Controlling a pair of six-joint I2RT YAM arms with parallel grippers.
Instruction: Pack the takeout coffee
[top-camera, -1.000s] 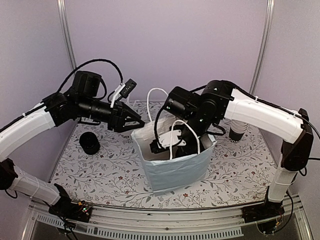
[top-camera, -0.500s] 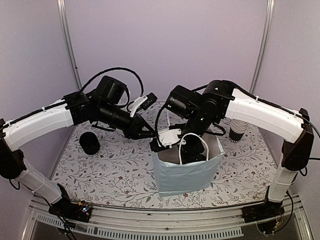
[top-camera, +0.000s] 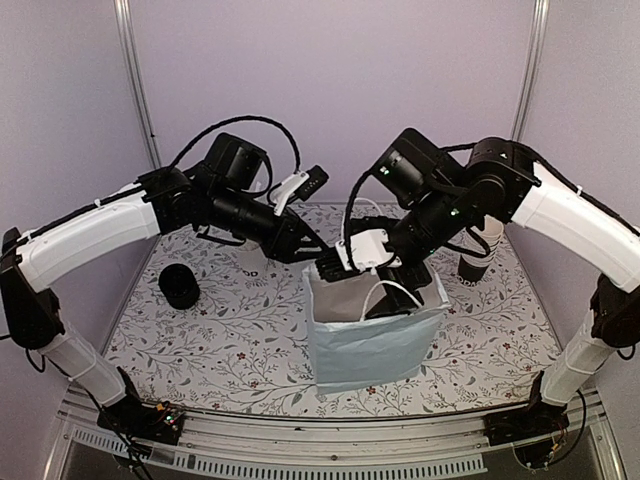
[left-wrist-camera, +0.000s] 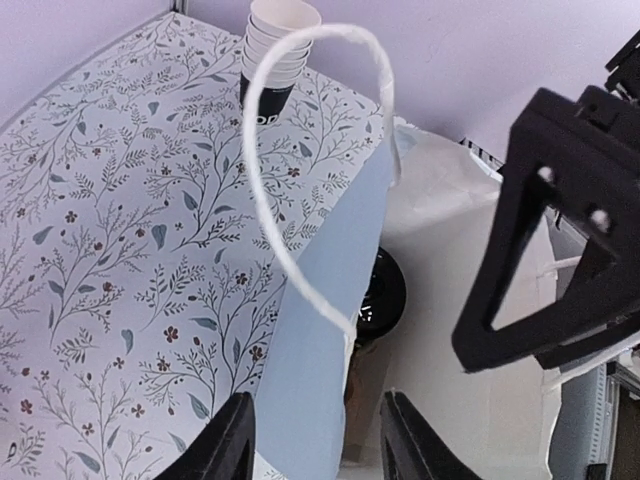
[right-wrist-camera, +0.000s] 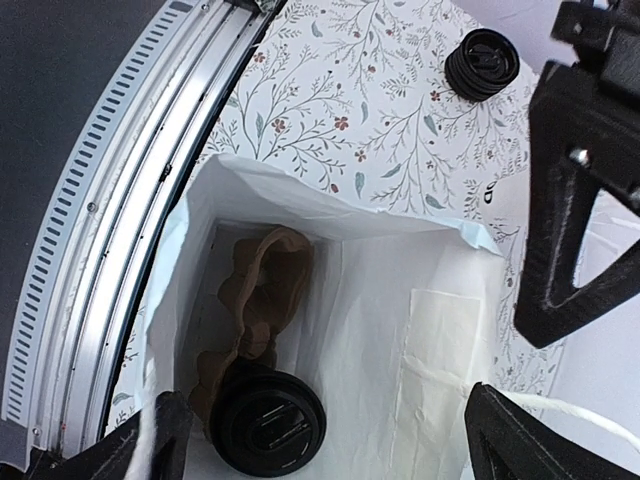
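Note:
The pale blue paper bag (top-camera: 370, 340) stands open mid-table. Inside it, in the right wrist view, a black-lidded cup (right-wrist-camera: 270, 420) sits in one hole of the brown pulp carrier (right-wrist-camera: 265, 290), which lies against the bag's white wall. The left wrist view shows the same lid (left-wrist-camera: 380, 295) and carrier (left-wrist-camera: 365, 400). My right gripper (right-wrist-camera: 345, 450) is open and empty above the bag's mouth (top-camera: 385, 285). My left gripper (left-wrist-camera: 318, 450) is open, its fingers on either side of the bag's far left wall (top-camera: 322, 262), under the white handle (left-wrist-camera: 300, 150).
A stack of black lids (top-camera: 180, 287) lies on the floral mat at the left, also seen in the right wrist view (right-wrist-camera: 482, 62). A stack of white cups with black lower parts stands at the back right, also seen in the left wrist view (left-wrist-camera: 275, 50). The metal rail (right-wrist-camera: 120, 200) runs along the near edge.
The bag has shifted to the right. My right gripper has risen out of the bag. My left gripper has moved right to the bag's rim.

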